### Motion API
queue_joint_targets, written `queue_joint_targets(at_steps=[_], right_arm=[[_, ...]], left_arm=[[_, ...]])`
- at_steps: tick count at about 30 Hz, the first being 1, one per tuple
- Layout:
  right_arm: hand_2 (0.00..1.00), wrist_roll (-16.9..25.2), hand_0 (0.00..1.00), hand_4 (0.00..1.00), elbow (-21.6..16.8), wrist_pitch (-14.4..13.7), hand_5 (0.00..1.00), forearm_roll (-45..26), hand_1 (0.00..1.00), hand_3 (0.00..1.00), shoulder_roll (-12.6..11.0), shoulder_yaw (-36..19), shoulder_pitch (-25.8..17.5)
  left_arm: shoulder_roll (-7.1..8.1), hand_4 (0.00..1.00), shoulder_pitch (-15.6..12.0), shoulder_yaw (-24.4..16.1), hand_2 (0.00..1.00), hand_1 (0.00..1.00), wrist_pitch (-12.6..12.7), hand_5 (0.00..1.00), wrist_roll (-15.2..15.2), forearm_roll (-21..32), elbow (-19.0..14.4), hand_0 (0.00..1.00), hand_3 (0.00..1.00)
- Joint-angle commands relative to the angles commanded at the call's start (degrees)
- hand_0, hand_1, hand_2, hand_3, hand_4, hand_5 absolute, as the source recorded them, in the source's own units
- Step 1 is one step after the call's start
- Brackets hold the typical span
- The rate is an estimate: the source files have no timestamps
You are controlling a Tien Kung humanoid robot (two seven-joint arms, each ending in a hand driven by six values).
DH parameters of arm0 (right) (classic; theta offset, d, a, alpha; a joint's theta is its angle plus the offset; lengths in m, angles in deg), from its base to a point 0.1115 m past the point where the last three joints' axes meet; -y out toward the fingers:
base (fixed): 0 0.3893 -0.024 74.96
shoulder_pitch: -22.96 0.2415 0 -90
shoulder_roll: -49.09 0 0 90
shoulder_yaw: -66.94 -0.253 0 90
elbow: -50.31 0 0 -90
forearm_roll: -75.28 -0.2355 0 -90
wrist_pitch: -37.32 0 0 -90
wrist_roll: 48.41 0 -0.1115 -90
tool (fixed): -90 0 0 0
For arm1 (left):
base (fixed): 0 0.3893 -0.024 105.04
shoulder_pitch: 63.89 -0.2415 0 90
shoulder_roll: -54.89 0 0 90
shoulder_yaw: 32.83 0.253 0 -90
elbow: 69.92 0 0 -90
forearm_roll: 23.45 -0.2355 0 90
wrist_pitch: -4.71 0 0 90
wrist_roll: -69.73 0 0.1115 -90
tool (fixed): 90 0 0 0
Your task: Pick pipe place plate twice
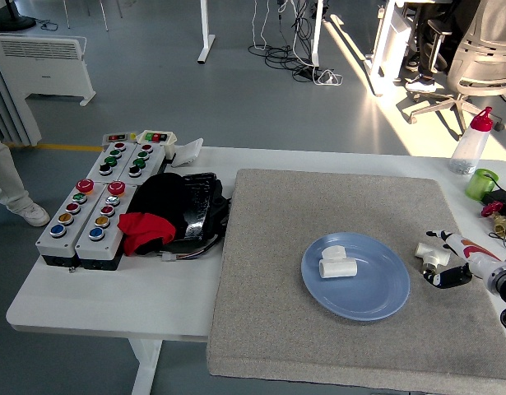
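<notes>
A white pipe fitting (429, 252) lies on the grey mat (277, 329), right against the right hand (450, 265): its fingers (452, 277) are spread wide just below and beside the fitting, touching it, though whether they actually grip it cannot be told. Left of the fingers, a blue plate (376, 300) holds one more white pipe piece (336, 263). The mat covers the white worktop (104, 300).
</notes>
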Motion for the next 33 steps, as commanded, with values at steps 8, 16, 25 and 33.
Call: queue_joint_targets(at_steps=[8, 16, 25, 33], right_arm=[[0.930, 1.5, 0.964, 0.747, 4.7, -1.2, 0.343, -0.2, 0.868, 0.874, 1.9, 0.6, 0.9], [0.815, 2.0, 0.854, 0.719, 5.6, -1.5, 0.309, -1.3, 0.794, 0.837, 2.3, 1.7, 0.8], [0.553, 3.3, 0.440, 0.495, 5.4, -3.8, 0.138, -2.9, 0.520, 0.643, 2.0, 2.1, 0.1], [0.544, 3.2, 0.403, 0.456, 3.4, -3.9, 0.120, -2.7, 0.500, 0.614, 1.0, 1.0, -0.8]], left_arm=[[0.00, 0.410, -0.2, 0.1, 0.584, 0.577, 0.0, 0.998, -0.1, 0.0, 0.0, 0.584, 0.487], [0.00, 0.410, -0.5, 0.0, 0.584, 0.577, -0.2, 0.998, -0.2, -0.2, -0.1, 0.585, 0.487], [0.00, 0.410, -0.6, 0.0, 0.585, 0.578, -0.3, 0.998, -0.2, -0.3, -0.1, 0.585, 0.486], [0.00, 0.410, -0.5, 0.2, 0.585, 0.577, -0.1, 0.998, 0.0, 0.2, 0.0, 0.584, 0.487]])
